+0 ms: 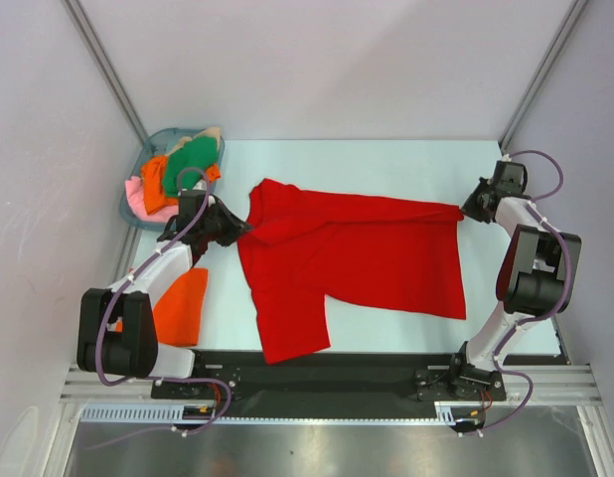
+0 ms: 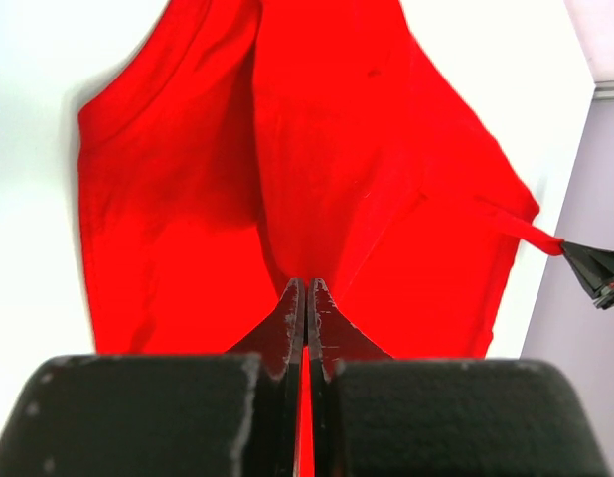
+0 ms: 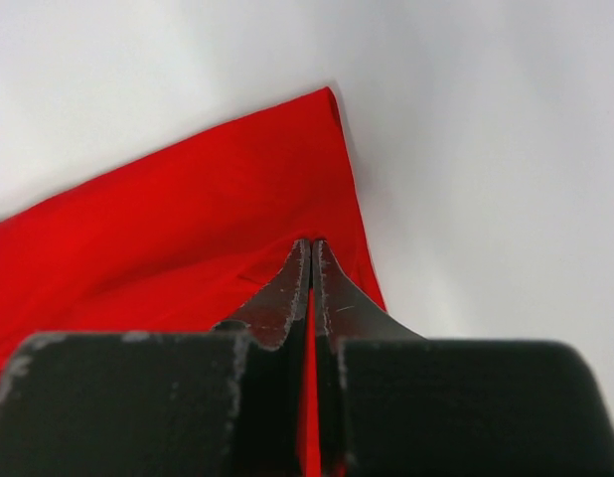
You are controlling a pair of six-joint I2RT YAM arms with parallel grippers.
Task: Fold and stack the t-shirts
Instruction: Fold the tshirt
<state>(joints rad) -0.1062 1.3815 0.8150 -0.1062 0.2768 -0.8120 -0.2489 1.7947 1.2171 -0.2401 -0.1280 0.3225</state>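
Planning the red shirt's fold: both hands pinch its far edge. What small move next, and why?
Probably open both hands, to let go of the shirt. The left hand and right hand are shut on the taut far edge of the red t-shirt; the rest lies spread on the table.

You had the red t-shirt point(image 1: 357, 263) spread flat mid-table, its far edge pulled taut and one sleeve reaching toward the near edge. A folded orange t-shirt point(image 1: 183, 306) lay near left. A heap of t-shirts point(image 1: 178, 169) in green, pink, orange and beige sat far left.
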